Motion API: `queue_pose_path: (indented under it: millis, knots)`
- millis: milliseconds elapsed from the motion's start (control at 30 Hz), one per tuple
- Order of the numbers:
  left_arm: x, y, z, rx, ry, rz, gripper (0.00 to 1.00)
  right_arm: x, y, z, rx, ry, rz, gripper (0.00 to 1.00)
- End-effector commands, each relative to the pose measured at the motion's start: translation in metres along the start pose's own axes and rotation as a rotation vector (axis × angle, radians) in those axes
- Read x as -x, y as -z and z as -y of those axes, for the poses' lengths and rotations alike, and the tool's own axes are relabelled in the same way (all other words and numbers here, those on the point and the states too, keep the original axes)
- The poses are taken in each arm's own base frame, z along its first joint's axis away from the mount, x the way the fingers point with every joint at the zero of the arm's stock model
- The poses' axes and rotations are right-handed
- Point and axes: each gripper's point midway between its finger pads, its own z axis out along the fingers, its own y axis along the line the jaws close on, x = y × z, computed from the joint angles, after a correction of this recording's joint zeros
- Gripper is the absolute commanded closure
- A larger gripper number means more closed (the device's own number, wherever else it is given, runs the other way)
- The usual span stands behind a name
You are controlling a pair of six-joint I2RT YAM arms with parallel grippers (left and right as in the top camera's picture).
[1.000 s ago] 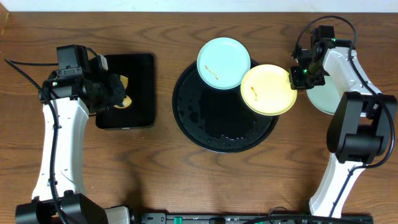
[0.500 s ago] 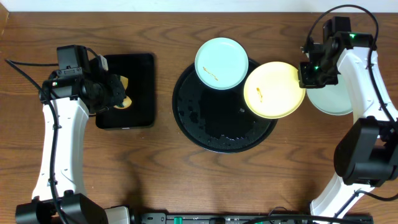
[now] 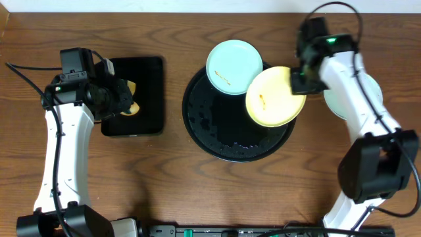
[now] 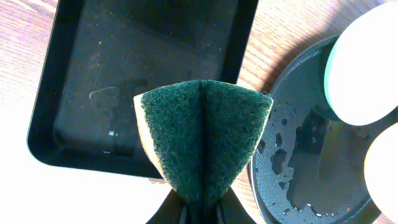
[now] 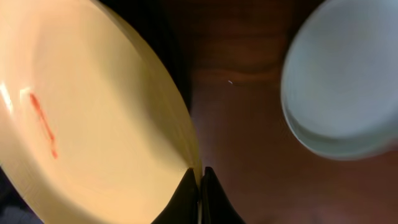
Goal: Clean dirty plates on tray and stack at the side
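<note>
Both closed: my right gripper [image 5: 200, 175] pinches the yellow plate [image 3: 270, 99] by its rim, left gripper [image 4: 200, 208] clamps the sponge [image 4: 202, 134]; scrubbing comes next

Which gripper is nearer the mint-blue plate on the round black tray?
Right. The right gripper, shut on the yellow round plate, is beside the mint-blue round plate; the left gripper, holding a green sponge, is far across the round black tray.

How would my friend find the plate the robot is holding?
Look for the big round black tray in the middle of the table. Over its right side, the right gripper pinches a plate by the rim. It is the only yellow one, with a thin orange smear; the tray plate beside it and the table plate are mint.
</note>
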Motion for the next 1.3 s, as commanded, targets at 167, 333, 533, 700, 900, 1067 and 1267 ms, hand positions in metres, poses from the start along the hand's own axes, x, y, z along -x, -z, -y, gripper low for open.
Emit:
queue_pose_path:
  millis: [167,333,533,700,900,1067,1267]
  knots:
    - [-0.002,-0.003,-0.003,0.011,-0.020,-0.008,0.92,-0.005,0.055,-0.038,-0.212,-0.101,0.204,0.99]
    - [-0.002,-0.003,-0.003,0.011,-0.027,-0.008,0.92,-0.010,0.060,-0.066,-0.179,-0.024,0.223,0.99]
    - [-0.001,-0.003,-0.002,0.009,-0.037,-0.001,0.92,-0.012,0.059,-0.073,-0.152,-0.001,0.215,0.99]
    - [-0.003,-0.006,0.013,-0.009,-0.183,-0.001,0.92,-0.016,0.051,-0.077,-0.036,-0.029,0.141,0.99]
    - [-0.010,-0.014,0.056,-0.064,-0.348,0.013,0.93,-0.027,0.042,-0.071,0.119,-0.037,0.007,0.99]
    - [-0.028,-0.019,0.096,-0.119,-0.435,0.002,0.92,-0.035,0.033,-0.057,0.077,-0.028,-0.031,0.99]
    - [-0.059,-0.023,0.136,-0.174,-0.524,-0.040,0.92,-0.045,0.017,-0.059,0.060,-0.033,-0.058,0.99]
